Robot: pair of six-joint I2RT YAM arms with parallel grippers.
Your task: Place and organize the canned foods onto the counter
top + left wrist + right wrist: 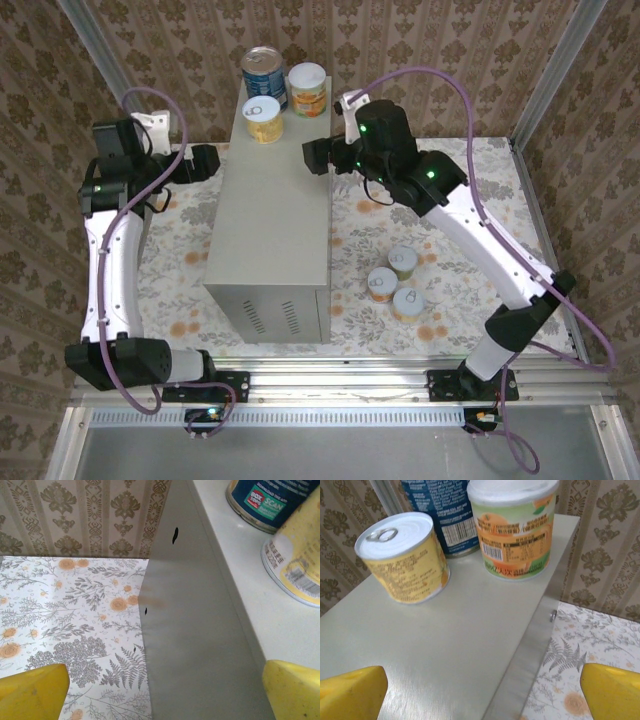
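**Three cans up on the box, three down on the mat**

The yellow fingertips (pixel 350 692) of the right gripper (pixel 481 692) are sitting in the bottom corners of the right wrist view. The jaws are standing wide and gripping nothing. The top of the grey box (pixel 445 645) is lying just past them. Three cans are standing upright at its far end:
- The yellow can (pixel 402 557) is at upper left, with its ring pull facing up.
- The orange-and-green can (pixel 515 530) is at upper centre.
- The blue can (pixel 440 510) is standing behind and between those two.

In the left wrist view the left gripper (pixel 162 695) is also showing yellow tips in the bottom corners. Its jaws are wide and holding nothing. It is looking along the box's side wall, with the blue can and the yellow can peeking in at upper right.

From the top camera, the grey box (pixel 270 220) is standing at the middle of the frame, with vent slots showing on its lower face.
- The blue can (pixel 264 75), the orange-and-green can (pixel 308 88) and the yellow can (pixel 263 118) are bunching close together at the box's upper end.
- The left gripper (pixel 205 160) is hovering beside the box's left edge.
- The right gripper (pixel 318 155) is hovering at the box's right edge, just below the cans.

Three short cans (pixel 398 283) are sitting in a tight cluster on the floral mat (pixel 390 215). They are right of the box, at lower centre-right of the frame, well apart from both grippers.
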